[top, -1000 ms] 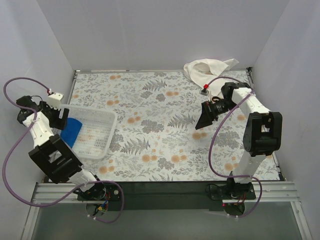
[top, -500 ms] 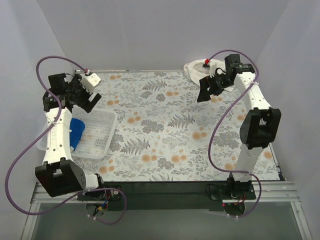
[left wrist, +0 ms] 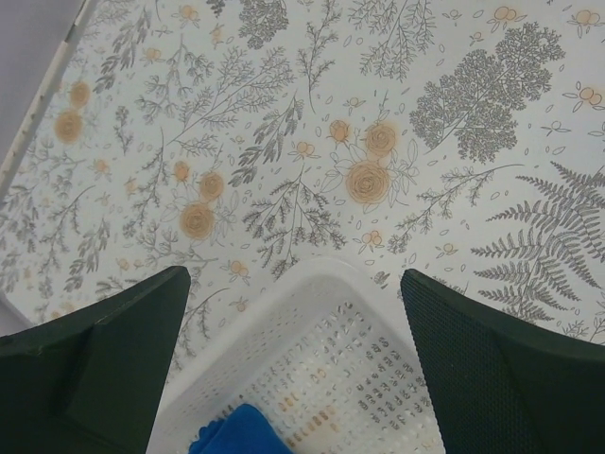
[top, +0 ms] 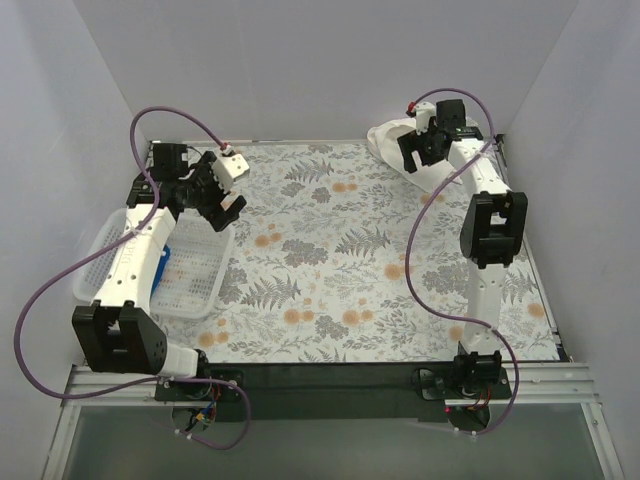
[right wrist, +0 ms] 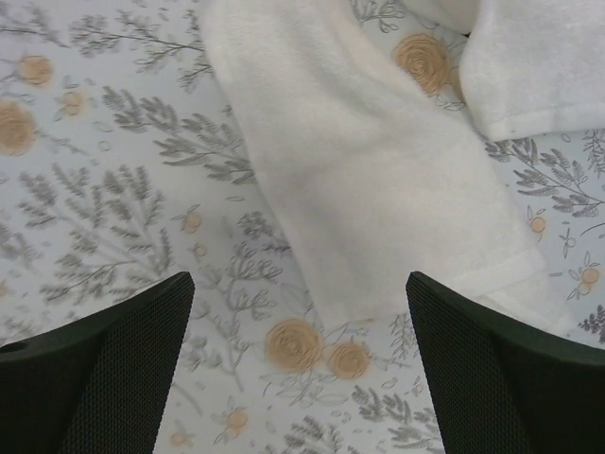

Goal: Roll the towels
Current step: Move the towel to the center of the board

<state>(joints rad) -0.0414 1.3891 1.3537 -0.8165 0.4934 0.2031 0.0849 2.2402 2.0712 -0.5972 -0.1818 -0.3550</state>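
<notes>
The white towel (top: 392,138) lies crumpled and unrolled at the table's back right corner; in the right wrist view it (right wrist: 369,180) spreads over the flowered cloth. My right gripper (top: 412,158) is open and empty, hovering just above the towel's near edge, with its jaws wide apart (right wrist: 298,279). The blue towel (top: 163,262) lies in the white basket (top: 200,290) at the left; a corner of it (left wrist: 236,430) shows in the left wrist view. My left gripper (top: 224,208) is open and empty above the basket's far corner (left wrist: 326,274).
The table carries a flowered cloth (top: 330,270). White walls close in the back and both sides. Purple cables loop off both arms. The basket stands near the left wall.
My left arm has swung from the far left to the back and right, over the basket's far corner. My right arm has reached back to the white towel.
</notes>
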